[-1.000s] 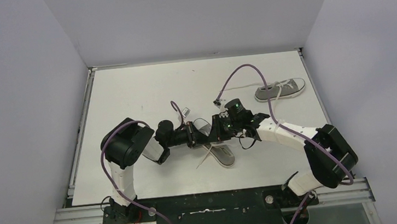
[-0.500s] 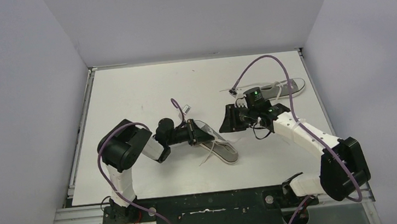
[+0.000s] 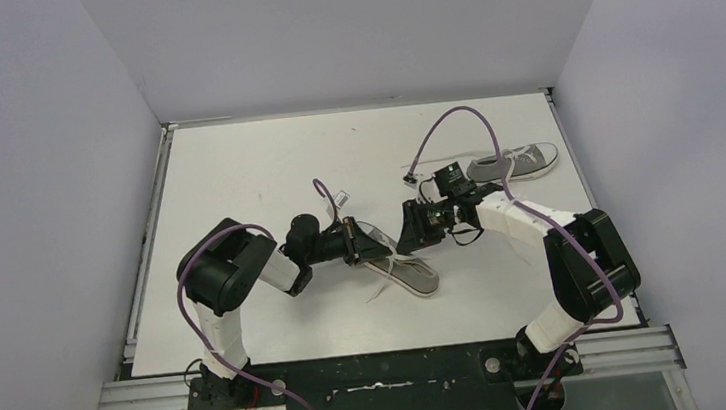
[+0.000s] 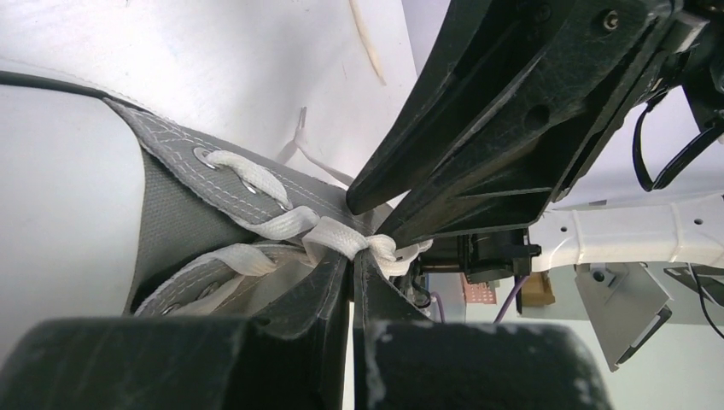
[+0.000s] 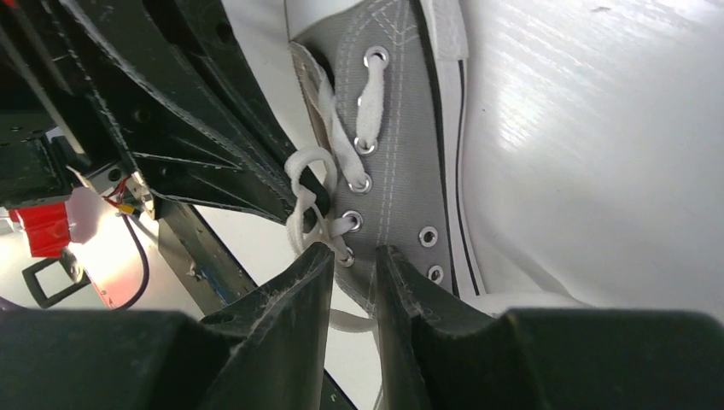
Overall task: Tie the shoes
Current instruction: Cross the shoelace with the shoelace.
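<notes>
Tool on right arm (image 5: 353,254) back at laces (image 4: 340,238) of near shoe (image 3: 412,277)

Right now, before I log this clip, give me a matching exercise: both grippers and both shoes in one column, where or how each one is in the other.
Things:
1. left gripper
2. right gripper
3. near shoe
4. far shoe

States:
A. lies alone near the far right edge of the table
B. jaws shut on a white lace
C. jaws slightly apart, gripping nothing
D. lies between the two grippers

Pairs: 1-B; 2-C; 3-D; 4-A
</notes>
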Robot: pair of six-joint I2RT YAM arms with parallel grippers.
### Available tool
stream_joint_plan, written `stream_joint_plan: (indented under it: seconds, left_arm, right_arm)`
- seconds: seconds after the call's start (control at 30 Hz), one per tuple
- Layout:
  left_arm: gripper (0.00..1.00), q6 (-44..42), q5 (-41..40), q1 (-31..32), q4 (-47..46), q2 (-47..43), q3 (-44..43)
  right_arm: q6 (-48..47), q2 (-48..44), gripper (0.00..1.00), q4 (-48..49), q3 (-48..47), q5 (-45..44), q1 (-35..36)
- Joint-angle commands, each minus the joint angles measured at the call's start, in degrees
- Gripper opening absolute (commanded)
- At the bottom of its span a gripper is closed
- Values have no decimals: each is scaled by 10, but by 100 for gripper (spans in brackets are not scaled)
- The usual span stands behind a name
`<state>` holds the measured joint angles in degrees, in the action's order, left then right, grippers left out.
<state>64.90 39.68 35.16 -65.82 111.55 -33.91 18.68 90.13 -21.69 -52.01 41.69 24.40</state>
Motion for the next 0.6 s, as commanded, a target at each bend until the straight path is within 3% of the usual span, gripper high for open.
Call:
stream_joint_plan:
  seconds: [0.0,0.27,0.57]
  left_arm:
    - [0,-21,-12,-5,-12,-30,-21]
    - [0,-20,-6,-5,-8,-27,-31]
    - [0,-20,-1,-5,-7,-28,-35]
  right_arm:
    - [-6,-9,26,50,-8,54,-3]
    - [16,-19,24,80,14,69,-2]
    - [41,-1,14,113,8,55,-8]
